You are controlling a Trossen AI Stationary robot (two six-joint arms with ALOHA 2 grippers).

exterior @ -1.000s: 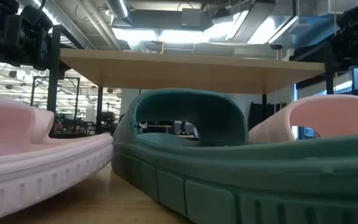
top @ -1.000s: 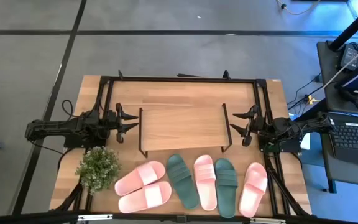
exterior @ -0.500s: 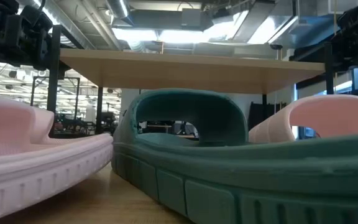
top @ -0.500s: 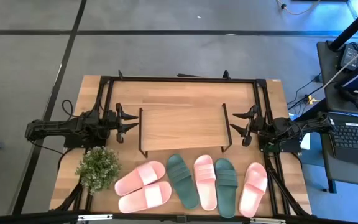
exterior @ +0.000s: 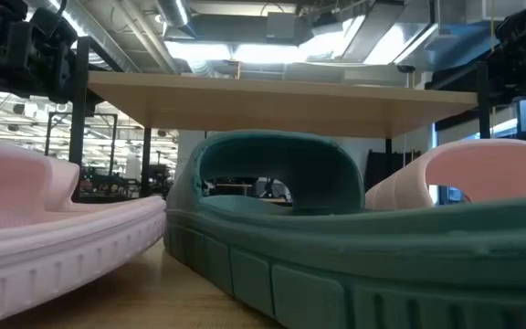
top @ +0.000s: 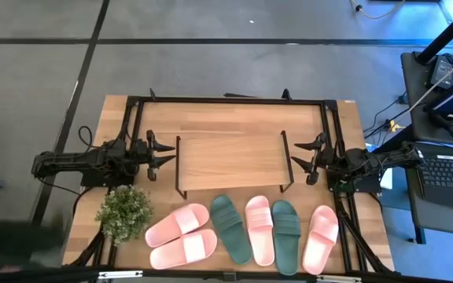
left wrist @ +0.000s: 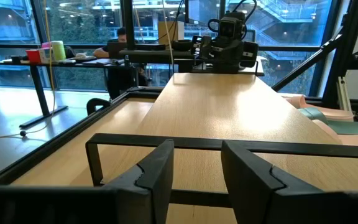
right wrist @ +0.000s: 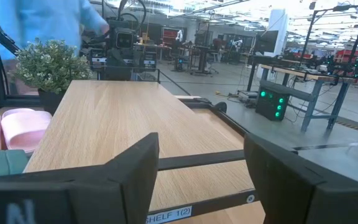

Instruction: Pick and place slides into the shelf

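The shelf (top: 230,161), a light plank on thin black wire legs, stands in the middle of the table. Six slides lie sole-down in a row along the near edge: two pink ones (top: 181,236) at the left, then green (top: 232,228), pink (top: 259,229), green (top: 286,234) and pink (top: 321,238). My left gripper (top: 168,155) hangs open at the shelf's left end. My right gripper (top: 296,154) hangs open at its right end. Each wrist view looks along the plank (left wrist: 222,106) (right wrist: 117,118) between open fingers. The low view shows a green slide (exterior: 281,210) close up under the plank.
A small potted plant (top: 124,212) stands at the table's near left, beside the pink slides. A black frame (top: 226,100) runs around the table's far part. A person in blue (right wrist: 42,18) shows beyond the table's left side. A desk with a keyboard (top: 447,169) stands to the right.
Both arms and all the slides have kept still. A dark blurred shape has come into the high view on the floor off the table's near left corner.
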